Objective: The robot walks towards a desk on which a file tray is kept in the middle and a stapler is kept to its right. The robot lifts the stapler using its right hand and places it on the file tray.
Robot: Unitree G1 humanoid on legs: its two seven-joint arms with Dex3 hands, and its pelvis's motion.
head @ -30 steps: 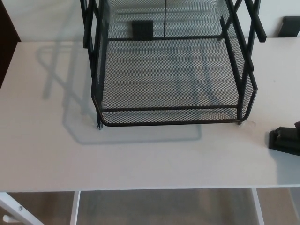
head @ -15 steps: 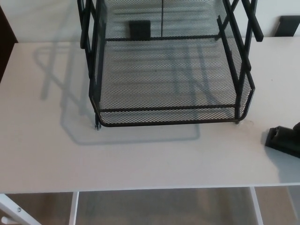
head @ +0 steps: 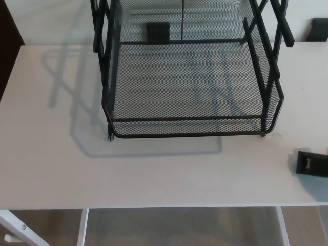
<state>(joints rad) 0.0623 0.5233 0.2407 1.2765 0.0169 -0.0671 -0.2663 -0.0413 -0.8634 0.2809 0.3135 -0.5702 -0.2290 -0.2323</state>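
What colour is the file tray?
The file tray is black wire mesh, clearest in the head view against the white desk.

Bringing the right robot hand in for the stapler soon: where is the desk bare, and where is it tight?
Bare: the desk left of the tray, and the strip between the tray's front and the desk edge. The tray's bottom shelf looks empty. Tighter: the gap between the tray's right corner and the stapler at the picture's right edge.

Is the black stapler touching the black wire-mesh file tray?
Apart. Head view shows bare white desk between the black stapler at picture right and the black mesh file tray.
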